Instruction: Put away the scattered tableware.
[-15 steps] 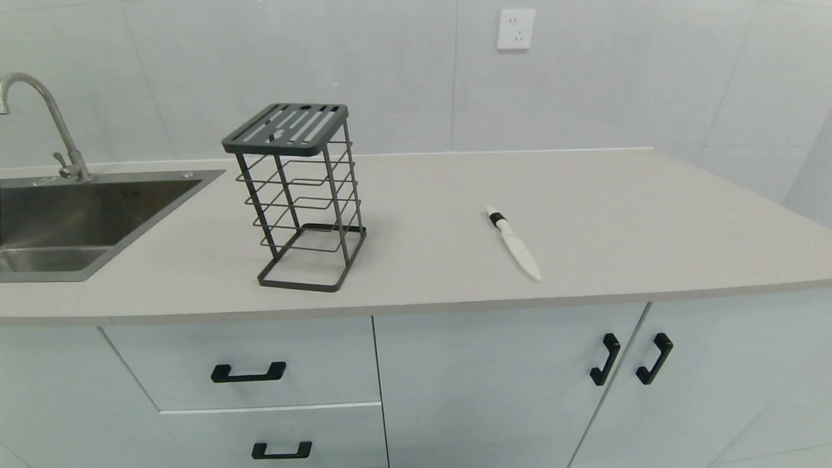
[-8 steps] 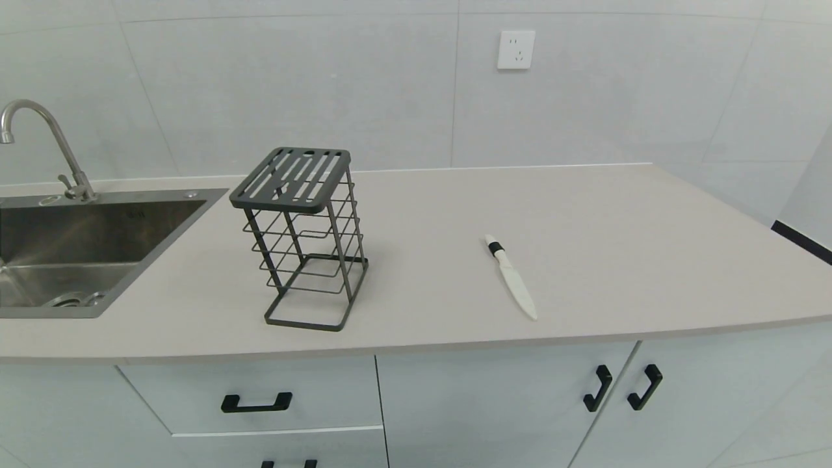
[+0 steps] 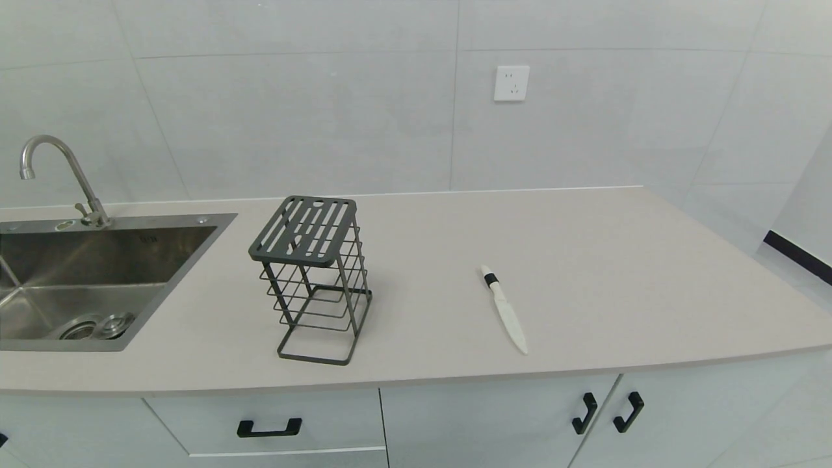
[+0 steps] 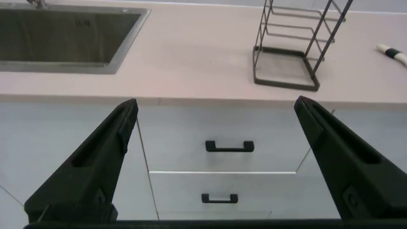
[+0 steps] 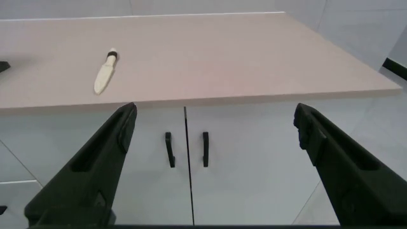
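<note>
**Knife out on the surface, both grippers wide open and holding nothing**

Around the scene first. A steel sink (image 3: 221,220) is set into the pale surface (image 3: 617,260) at the robot's far left, with a curved faucet (image 3: 78,179) behind it. A wall outlet (image 3: 511,83) sits on the tiles at the back. Below the front edge there are black drawer handles (image 3: 269,428) on the left and a pair of cabinet door handles (image 3: 608,413) on the right.

A dark wire rack (image 3: 312,279) with a slotted top stands upright on the surface, just right of the sink. The white knife (image 3: 504,309) lies flat, well apart from the rack on its right. Its black-banded end points to the wall and its other end is near the front edge.

The left gripper (image 4: 216,103) hangs in front of the drawers, higher than the surface. Its fingers (image 4: 95,162) are spread wide, gripping and touching nothing. The right gripper (image 5: 215,109) hangs in front of the cabinet doors. It is just as wide open, and the knife is on the surface beyond it.
</note>
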Tool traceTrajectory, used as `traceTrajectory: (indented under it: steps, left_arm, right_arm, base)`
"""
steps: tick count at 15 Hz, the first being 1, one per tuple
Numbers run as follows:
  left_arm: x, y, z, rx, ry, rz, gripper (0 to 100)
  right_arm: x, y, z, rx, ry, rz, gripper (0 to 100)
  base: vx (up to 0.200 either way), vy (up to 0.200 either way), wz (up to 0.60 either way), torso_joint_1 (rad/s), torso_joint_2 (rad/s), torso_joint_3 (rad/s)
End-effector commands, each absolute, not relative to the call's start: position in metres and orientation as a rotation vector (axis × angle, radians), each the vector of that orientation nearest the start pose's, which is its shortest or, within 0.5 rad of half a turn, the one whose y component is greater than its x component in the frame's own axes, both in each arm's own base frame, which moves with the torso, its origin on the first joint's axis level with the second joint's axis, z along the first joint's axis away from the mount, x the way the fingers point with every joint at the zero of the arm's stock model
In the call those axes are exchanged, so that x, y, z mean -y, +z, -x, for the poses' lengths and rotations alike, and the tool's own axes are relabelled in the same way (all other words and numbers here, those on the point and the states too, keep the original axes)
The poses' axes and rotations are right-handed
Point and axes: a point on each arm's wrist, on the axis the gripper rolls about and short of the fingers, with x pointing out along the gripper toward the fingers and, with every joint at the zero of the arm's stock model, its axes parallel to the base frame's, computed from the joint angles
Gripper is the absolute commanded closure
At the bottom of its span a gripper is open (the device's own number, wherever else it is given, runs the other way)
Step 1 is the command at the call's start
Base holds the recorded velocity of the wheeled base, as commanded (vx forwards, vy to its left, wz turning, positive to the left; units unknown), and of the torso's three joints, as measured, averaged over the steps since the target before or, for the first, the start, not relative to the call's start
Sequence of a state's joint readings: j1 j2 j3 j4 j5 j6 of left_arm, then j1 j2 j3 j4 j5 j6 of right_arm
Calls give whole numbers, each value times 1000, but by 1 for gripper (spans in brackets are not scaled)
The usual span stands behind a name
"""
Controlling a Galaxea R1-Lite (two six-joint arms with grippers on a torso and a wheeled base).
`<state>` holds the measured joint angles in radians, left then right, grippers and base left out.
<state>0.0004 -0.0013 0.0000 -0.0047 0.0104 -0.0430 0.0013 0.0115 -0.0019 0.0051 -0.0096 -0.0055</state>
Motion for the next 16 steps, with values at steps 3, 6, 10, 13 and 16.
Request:
traceTrajectory:
  steps: [3, 6, 10, 13, 16]
  left_arm:
    - [0, 76, 23, 5, 11, 43, 0]
    - [0, 76, 23, 5, 12, 43, 0]
    - [0, 76, 23, 5, 11, 45, 0]
    - [0, 76, 23, 5, 11, 45, 0]
    - [0, 76, 23, 5, 12, 45, 0]
  right_arm:
    - [0, 76, 22, -17, -9, 6, 0]
    - [0, 75, 22, -18, -11, 6, 0]
    - [0, 76, 22, -17, -11, 6, 0]
    - [0, 76, 22, -17, -11, 6, 0]
    - [0, 76, 22, -17, -11, 8, 0]
  base:
    - [0, 0, 0, 90, -173, -85]
    - [0, 0, 0, 20, -32, -17]
    - [150, 0, 0, 228, -467, -220]
    - [0, 0, 0, 93, -155, -72]
    - [0, 0, 0, 0, 0, 0]
